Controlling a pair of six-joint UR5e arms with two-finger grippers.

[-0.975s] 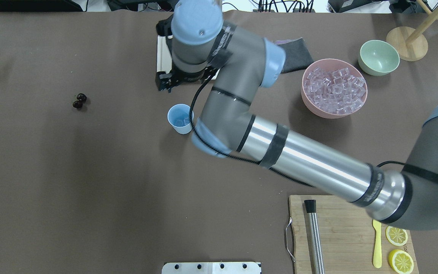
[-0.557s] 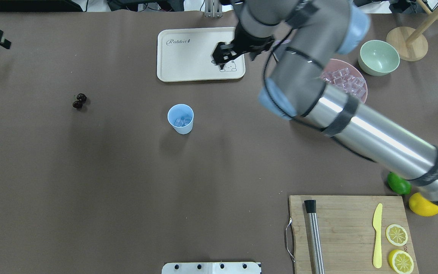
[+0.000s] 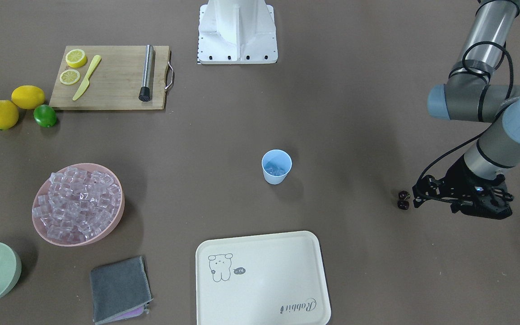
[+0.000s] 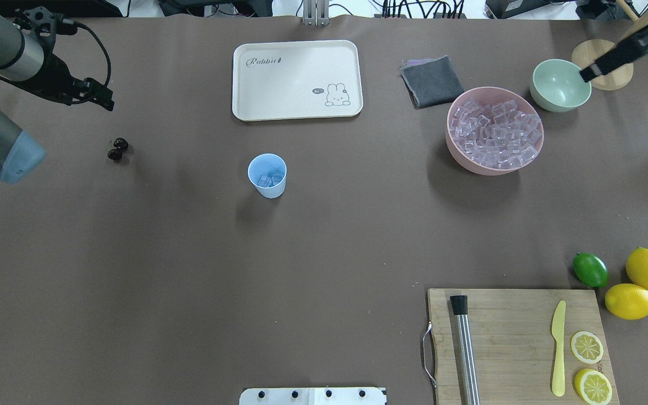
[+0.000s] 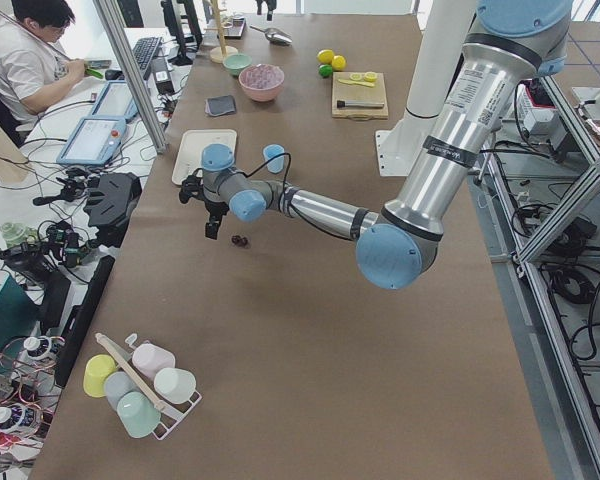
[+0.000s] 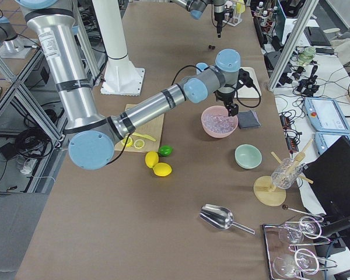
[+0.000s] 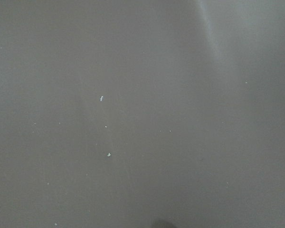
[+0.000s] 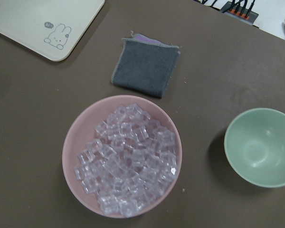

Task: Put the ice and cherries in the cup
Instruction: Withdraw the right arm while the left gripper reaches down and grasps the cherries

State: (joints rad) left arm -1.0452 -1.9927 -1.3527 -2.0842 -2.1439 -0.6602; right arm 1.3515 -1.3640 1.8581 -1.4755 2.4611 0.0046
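The light-blue cup (image 4: 268, 175) stands mid-table with a few ice cubes (image 4: 268, 180) inside; it also shows in the front view (image 3: 276, 166). More ice (image 4: 495, 134) fills the pink bowl (image 4: 452, 147), seen from above in the right wrist view (image 8: 66, 156). The cherries (image 4: 117, 149) lie on the table at the left. My left gripper (image 4: 100, 95) looks open and empty, raised just beyond them; in the front view it (image 3: 415, 195) is right beside the cherries (image 3: 403, 199). My right gripper (image 4: 585, 73) looks open and empty, high over the bowls at the far right.
A pale-green bowl (image 4: 560, 84) and a wooden stand (image 4: 602, 63) sit by the pink bowl. A cream tray (image 4: 297, 80) and grey cloth (image 4: 431, 81) lie at the back. A cutting board (image 4: 518, 343), lime (image 4: 590, 270) and lemons (image 4: 639, 284) are front right.
My right arm has swung away from above the cup to the far right, leaving ice in the cup. My left arm has come in at the left, toward the cherries.
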